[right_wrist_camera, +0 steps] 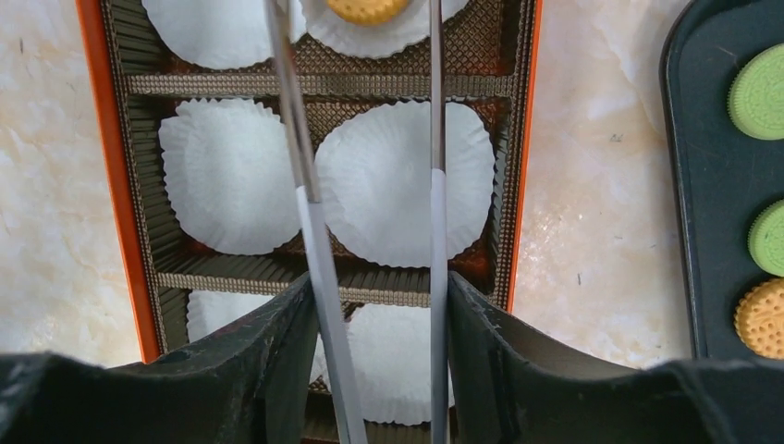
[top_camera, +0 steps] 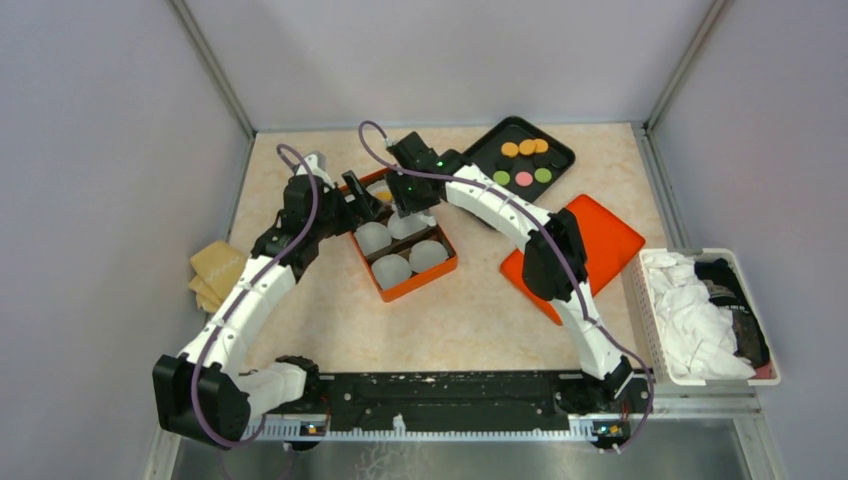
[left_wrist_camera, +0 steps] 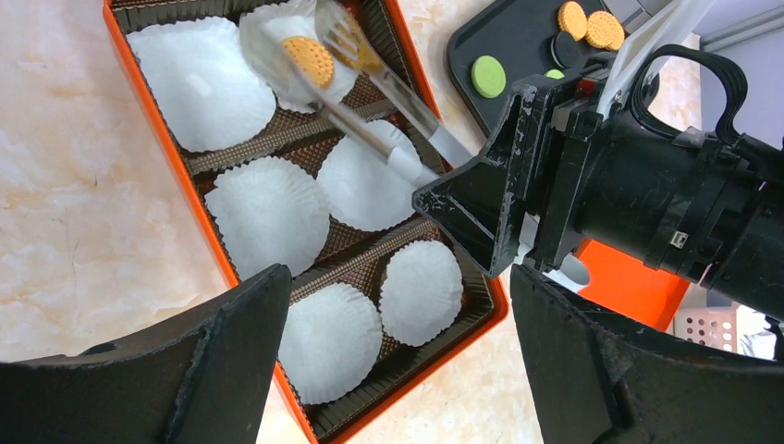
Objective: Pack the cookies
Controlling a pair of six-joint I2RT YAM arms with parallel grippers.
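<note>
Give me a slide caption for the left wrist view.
The right gripper's tongs straddle an orange cookie in a paper cup of the orange box.

The tongs [right_wrist_camera: 436, 231] in the right claw [right_wrist_camera: 379, 305] are hanging over the far half of the orange box [right_wrist_camera: 116, 185]; its near paper cups [top_camera: 392, 271] are lying open from above.

An orange box [top_camera: 418, 287] sits mid-table, with four white cups [top_camera: 392, 270] showing in its near part. Both arms reach over its far end, the left gripper [top_camera: 362, 205] from the left and the right gripper [top_camera: 410, 205] from the far side. At far right a black tray [top_camera: 560, 158] holds orange, green, pink and dark cookies [top_camera: 523, 179]. Just near of it lies an orange lid [top_camera: 600, 245]. A white basket [top_camera: 652, 320] of cloths stands at the right edge, and tan cloths [top_camera: 215, 272] lie at the left.
</note>
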